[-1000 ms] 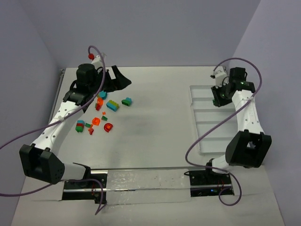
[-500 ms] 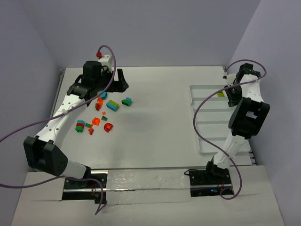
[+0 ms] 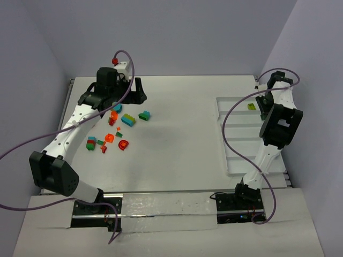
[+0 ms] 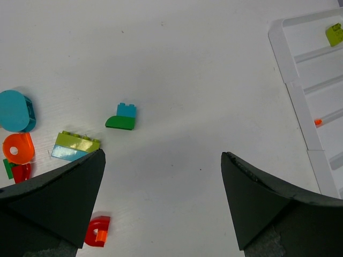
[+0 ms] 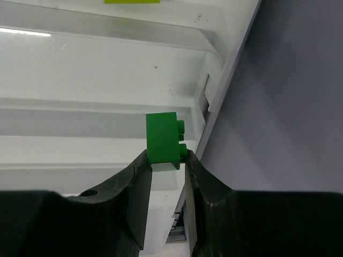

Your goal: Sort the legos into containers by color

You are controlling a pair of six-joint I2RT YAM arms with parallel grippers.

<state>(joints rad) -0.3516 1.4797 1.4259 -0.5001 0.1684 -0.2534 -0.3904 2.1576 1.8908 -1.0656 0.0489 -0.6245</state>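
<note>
Your right hand [image 5: 164,158] pinches 1 green lego [image 5: 162,138] between its fingers, above the white tray [image 5: 80,75] near its right rim. 1 lime lego [image 3: 250,106] lies in the tray's far end compartment. Your left hand [image 4: 163,155] stands wide, holding nothing, over the tabletop [image 4: 187,64] beside the loose legos [image 3: 127,120].

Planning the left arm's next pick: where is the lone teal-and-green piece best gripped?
Likely from straight above with the open left gripper, fingers on the flat sides of the teal-and-green piece, at its squared teal part; the green part curves at one end, and nothing touches it.
</note>
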